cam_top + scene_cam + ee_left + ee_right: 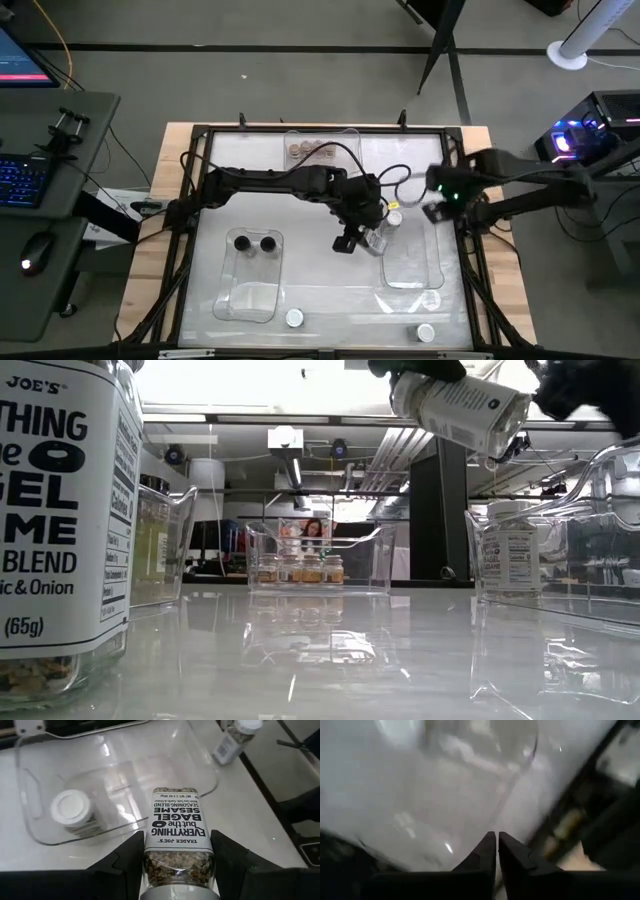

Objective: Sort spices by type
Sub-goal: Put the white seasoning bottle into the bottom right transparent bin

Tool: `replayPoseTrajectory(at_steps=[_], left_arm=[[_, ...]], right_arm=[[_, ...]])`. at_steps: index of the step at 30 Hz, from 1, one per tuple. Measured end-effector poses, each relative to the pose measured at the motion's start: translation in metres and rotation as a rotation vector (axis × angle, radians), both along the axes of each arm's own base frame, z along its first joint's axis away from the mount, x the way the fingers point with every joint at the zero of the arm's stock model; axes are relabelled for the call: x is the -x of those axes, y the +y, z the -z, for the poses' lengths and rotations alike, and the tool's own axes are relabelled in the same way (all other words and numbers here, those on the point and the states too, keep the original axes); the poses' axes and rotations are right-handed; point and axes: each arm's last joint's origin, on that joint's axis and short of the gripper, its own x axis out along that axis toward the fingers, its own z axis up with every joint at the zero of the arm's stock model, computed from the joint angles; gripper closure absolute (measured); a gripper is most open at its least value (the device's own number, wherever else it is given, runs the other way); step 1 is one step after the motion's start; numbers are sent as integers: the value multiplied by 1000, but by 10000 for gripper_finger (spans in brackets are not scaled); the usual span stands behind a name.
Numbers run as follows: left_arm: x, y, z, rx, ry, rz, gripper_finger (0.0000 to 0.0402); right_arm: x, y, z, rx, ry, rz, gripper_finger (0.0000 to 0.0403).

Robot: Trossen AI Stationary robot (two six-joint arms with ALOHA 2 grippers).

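My left gripper (177, 862) is clamped on one sesame jar (177, 837). Right gripper (497, 851) is pinched together, empty. Two black-lidded jars (254, 243) share a bin (250, 290) on the white table (330, 290).

Dark jointed arms (270, 182), black cables

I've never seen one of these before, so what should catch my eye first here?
The left gripper holds a bagel seasoning jar in its fingers above a clear bin, where a white-lidded jar already stands. The right gripper is moving, almost shut, at the table's right side.
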Motion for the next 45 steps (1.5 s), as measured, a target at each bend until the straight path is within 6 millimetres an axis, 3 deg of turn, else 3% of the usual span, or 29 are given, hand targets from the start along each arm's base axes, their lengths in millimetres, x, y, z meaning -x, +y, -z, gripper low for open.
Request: replayPoseTrajectory(at_steps=[7,12,17,25,37,45], left_arm=[[-2,-9,-2,19,-33,23,244],[-8,-12,-8,27,-119,18,244],[-11,-12,-10,-28,-166,12,244],[-11,-9,-10,-131,-187,-1,244],[-5,0,2,-190,-80,6,244],[-4,5,3,-198,-63,5,244]], right_arm=[[-12,36,39,-114,202,-224,398],[-14,54,69,-44,323,-292,401],[-18,59,87,71,313,-315,402],[-24,58,96,158,232,-376,402],[-33,57,100,270,110,-486,403],[-45,59,99,327,-22,-466,403]])
